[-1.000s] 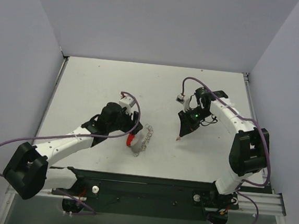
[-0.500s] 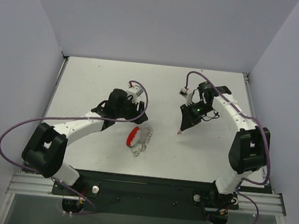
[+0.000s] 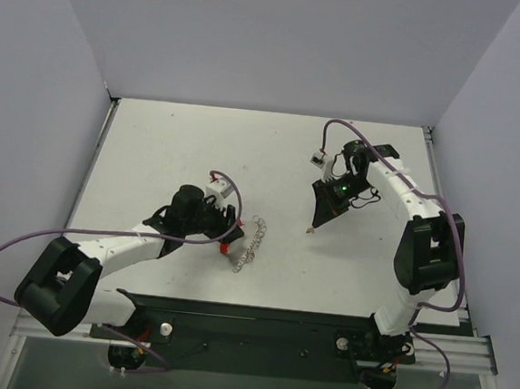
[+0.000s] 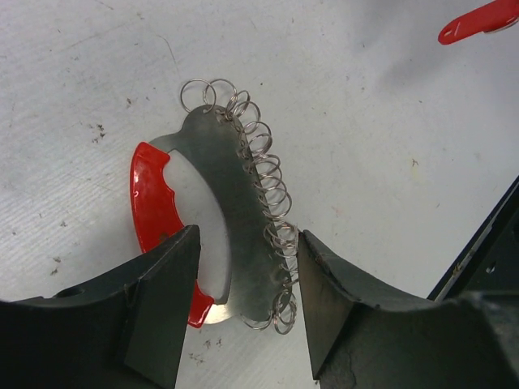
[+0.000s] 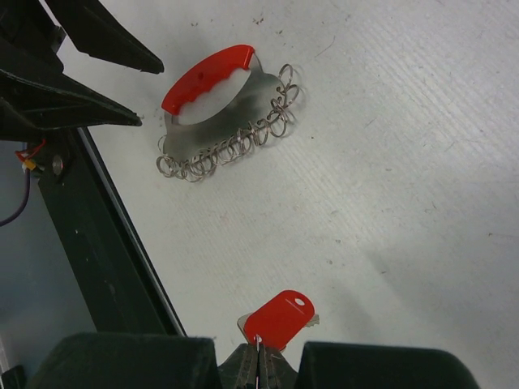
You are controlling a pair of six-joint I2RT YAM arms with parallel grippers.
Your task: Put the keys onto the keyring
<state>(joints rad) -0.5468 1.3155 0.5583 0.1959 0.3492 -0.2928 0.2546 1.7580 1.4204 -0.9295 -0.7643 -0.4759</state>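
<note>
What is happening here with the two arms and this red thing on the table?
The left gripper, jaws open, straddles the keyring, a red band on a metal plate with a row of silver rings, which lies flat on the table. It grips nothing yet. The right gripper is shut on a small red-capped key, well apart from the keyring.

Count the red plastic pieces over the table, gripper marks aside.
2. A red curved band on the metal plate at the left gripper; a red-headed key pinched in the right gripper. The arms may hide more.
</note>
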